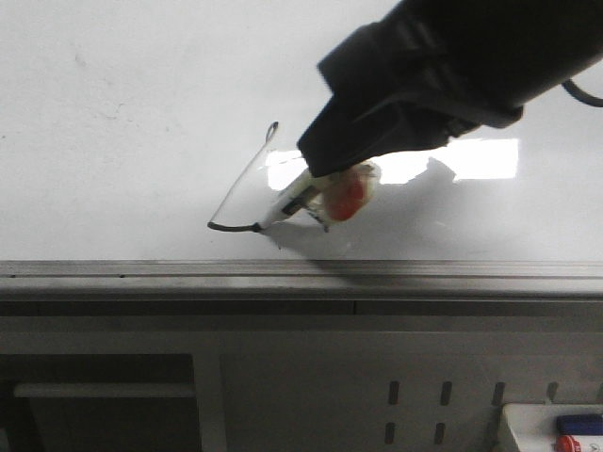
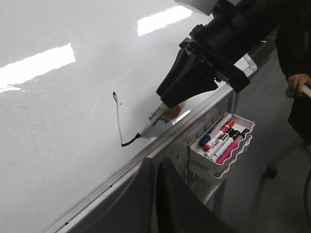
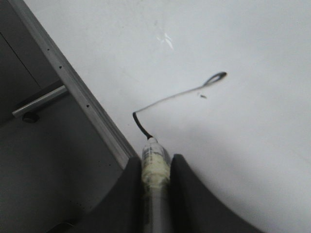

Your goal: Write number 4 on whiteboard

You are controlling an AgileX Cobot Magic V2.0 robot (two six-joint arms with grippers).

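Observation:
The whiteboard (image 1: 122, 141) is glossy white, with a grey metal rim (image 1: 188, 269) along its near edge and a bright light reflection. A thin dark stroke of the number 4 (image 1: 236, 184) slants down from a small loop and hooks into a short thick line toward the pen tip. It also shows in the left wrist view (image 2: 118, 121) and the right wrist view (image 3: 170, 98). My right gripper (image 3: 155, 165) is shut on the white marker (image 3: 154, 158), whose black tip touches the board (image 1: 287, 209). My left gripper (image 2: 158, 170) is shut and empty, off the board by its rim.
A white wavy-edged tray (image 2: 214, 170) with several markers hangs on the slotted grey panel below the rim; its corner shows at the front view's lower right (image 1: 528, 419). A person's hand (image 2: 297, 82) holds a rail beyond the board's end. A grey bar handle (image 3: 39, 102) sits below the rim.

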